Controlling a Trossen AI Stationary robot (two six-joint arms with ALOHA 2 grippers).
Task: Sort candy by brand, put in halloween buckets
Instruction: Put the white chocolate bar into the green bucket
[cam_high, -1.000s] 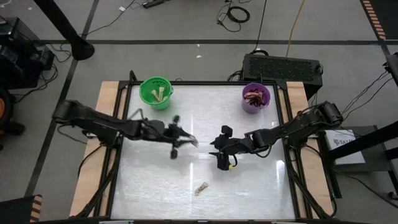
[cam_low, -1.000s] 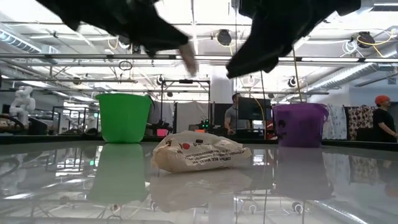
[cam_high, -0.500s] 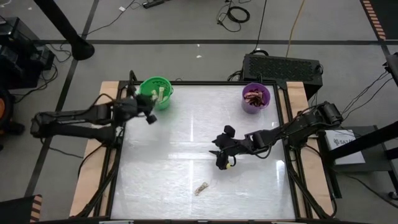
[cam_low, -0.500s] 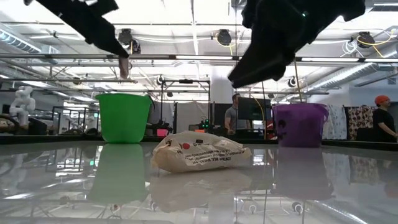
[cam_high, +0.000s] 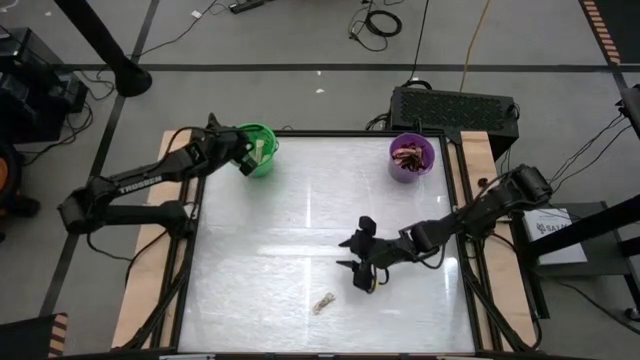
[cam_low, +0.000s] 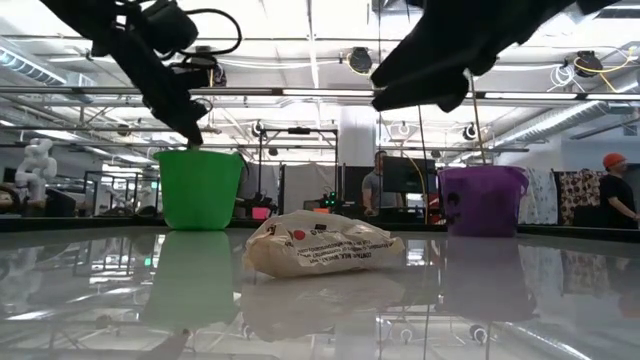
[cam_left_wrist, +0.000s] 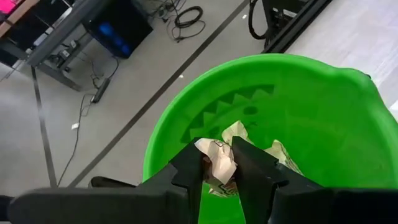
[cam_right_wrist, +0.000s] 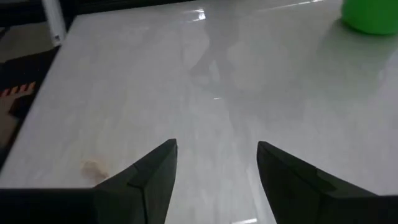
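Over the green bucket (cam_high: 257, 148): left gripper (cam_left_wrist: 219, 167) pinching 1 pale candy (cam_left_wrist: 217, 163); best released only while centred above the rim. Mid-table: right gripper (cam_high: 362, 268) spread, hovering near the last tan piece (cam_high: 323, 302)

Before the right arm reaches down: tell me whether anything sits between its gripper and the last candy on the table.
Nothing visible does. The right gripper, open, hovers above bare table; the candy lies alone nearby, with nothing between them.
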